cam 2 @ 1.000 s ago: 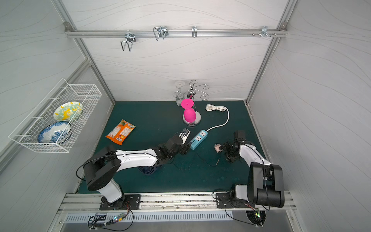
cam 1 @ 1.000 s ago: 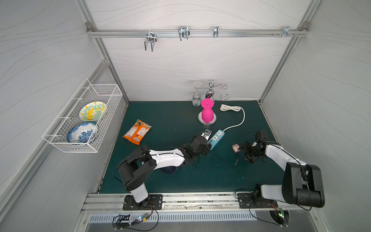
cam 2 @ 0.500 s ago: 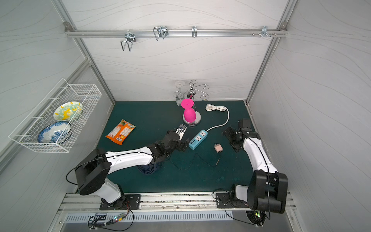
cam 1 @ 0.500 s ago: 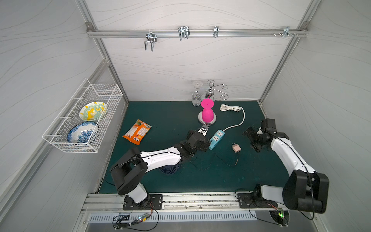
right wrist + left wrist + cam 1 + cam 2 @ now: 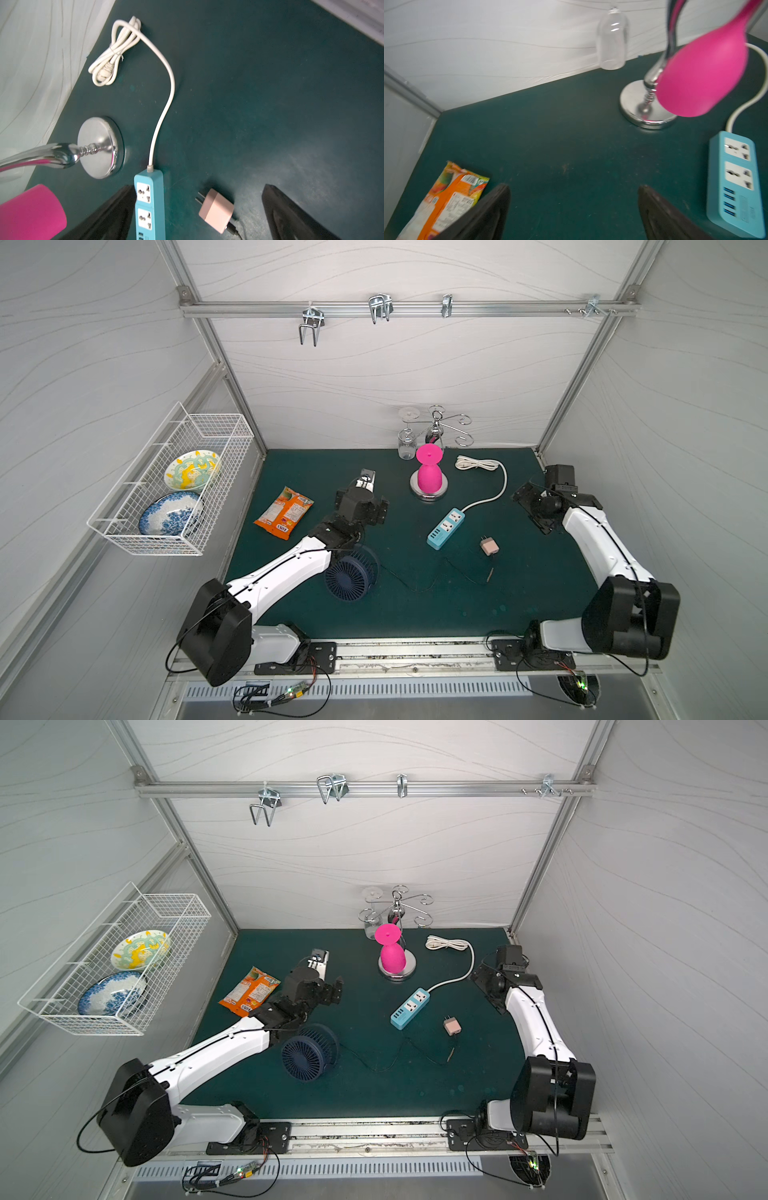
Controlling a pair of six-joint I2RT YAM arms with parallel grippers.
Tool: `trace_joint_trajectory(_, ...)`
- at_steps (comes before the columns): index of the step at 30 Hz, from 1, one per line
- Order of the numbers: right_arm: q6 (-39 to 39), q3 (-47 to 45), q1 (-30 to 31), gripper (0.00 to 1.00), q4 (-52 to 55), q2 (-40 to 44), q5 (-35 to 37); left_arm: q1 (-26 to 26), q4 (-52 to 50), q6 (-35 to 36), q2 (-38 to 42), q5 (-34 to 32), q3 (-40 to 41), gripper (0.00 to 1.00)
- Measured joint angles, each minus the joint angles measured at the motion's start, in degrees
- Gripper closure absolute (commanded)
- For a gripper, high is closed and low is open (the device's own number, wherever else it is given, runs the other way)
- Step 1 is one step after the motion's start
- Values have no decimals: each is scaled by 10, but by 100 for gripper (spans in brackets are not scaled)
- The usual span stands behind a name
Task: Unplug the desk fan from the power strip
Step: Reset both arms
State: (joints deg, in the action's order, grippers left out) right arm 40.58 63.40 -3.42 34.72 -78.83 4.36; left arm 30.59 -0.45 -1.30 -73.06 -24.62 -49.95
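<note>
Both wide-open pincers withdrawn, right pincer point(image 5: 195, 216) well apart from pink plug point(image 5: 489, 546) beside power strip point(image 5: 445, 529).

You cannot see all of the desk fan point(image 5: 352, 575): in both top views the left arm point(image 5: 286, 572) crosses over its upper left rim. In the left wrist view the snack bag point(image 5: 446, 203) is blurred and cut off by the picture's edge, and the power strip's cord runs out of frame. The pink cup point(image 5: 704, 72) there is smeared and cropped too. In the right wrist view the fan's cable point(image 5: 234, 231) leaves the picture just past the pink plug point(image 5: 216, 209), and the strip's USB end is cut off.
</note>
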Motion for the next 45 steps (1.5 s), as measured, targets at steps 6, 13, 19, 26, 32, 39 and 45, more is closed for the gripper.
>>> trace_joint_trajectory(6, -27, -17, 0, 1, -46, 1, 69, -149, -38, -30, 56, 20, 19, 0)
trace_joint_trajectory(13, -122, -100, 39, 1, -163, 23, 199, -275, -15, -37, 51, 46, 71, 0)
trace_joint_trajectory(19, -218, -150, 70, 1, -278, 26, 249, -304, 26, -36, -4, 64, 124, 0)
trace_joint_trajectory(26, -286, -240, 59, 1, -408, 31, 252, -313, 123, -29, -52, 69, 149, 0)
trace_joint_trajectory(32, -310, -283, 57, 1, -491, 29, 246, -313, 203, -20, -84, 73, 182, 2)
trace_joint_trajectory(39, -315, -332, 57, 1, -579, 14, 214, -313, 312, -19, -107, 96, 221, 2)
trace_joint_trajectory(45, -318, -388, 57, 1, -668, 12, 193, -306, 401, -11, -125, 107, 261, 2)
